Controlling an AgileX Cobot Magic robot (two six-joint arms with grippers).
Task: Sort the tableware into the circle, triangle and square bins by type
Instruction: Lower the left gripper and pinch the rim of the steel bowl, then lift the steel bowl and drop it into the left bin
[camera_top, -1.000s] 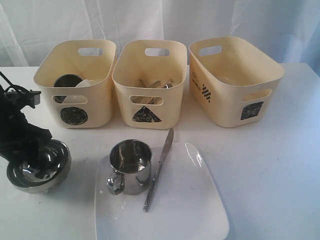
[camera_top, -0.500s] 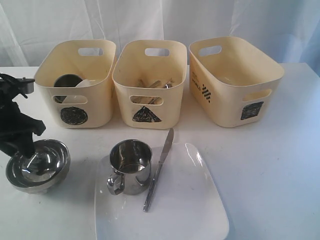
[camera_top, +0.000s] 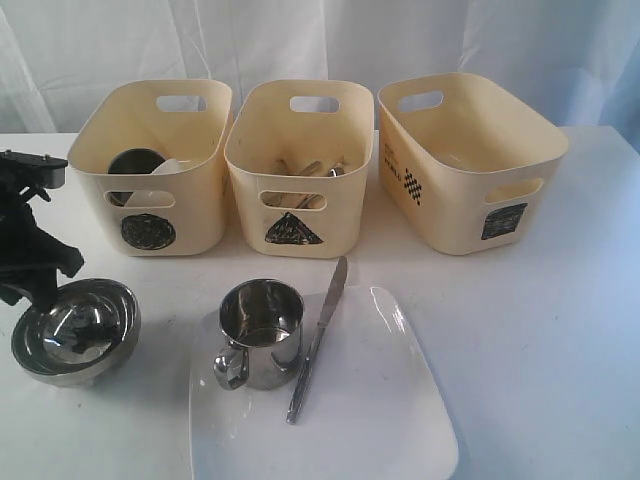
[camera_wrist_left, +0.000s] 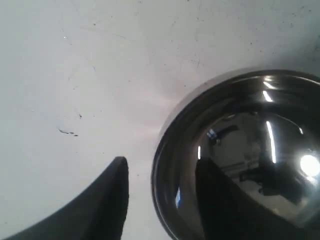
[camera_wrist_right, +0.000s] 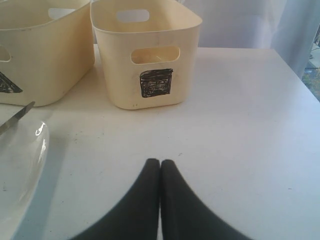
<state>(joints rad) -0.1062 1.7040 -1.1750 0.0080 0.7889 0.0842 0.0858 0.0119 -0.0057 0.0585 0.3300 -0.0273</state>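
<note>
While my left arm shifts, exterior view: my left fingers (camera_top: 38, 285) have slid off the middle of the steel bowl (camera_top: 78, 332) to its outer edge, at the left end of the bench (camera_top: 560, 330); the bowl has not budged.
Rest of the load, exterior view: one steel mug (camera_top: 260, 335) and the knife (camera_top: 318, 340) lie on the white square plate (camera_top: 380, 410), in front of the triangle bin (camera_top: 298, 165).
Bowl's goal, exterior view: I judge it to be the circle bin (camera_top: 150, 170), which stands behind the bowl and already holds a round steel vessel (camera_top: 135, 162).
Left wrist view: my fingers stand apart astride the bowl's rim, one pad (camera_wrist_left: 220, 205) inside and the other outside; nothing is clamped yet.
Meaning: the reach is now a rim pinch lined up. Closing comes next, I judge, and the polished rim may slip.
Right wrist view: my right fingers (camera_wrist_right: 160, 167) are pressed together, empty, low over the bench, facing the square bin (camera_wrist_right: 145, 55).
</note>
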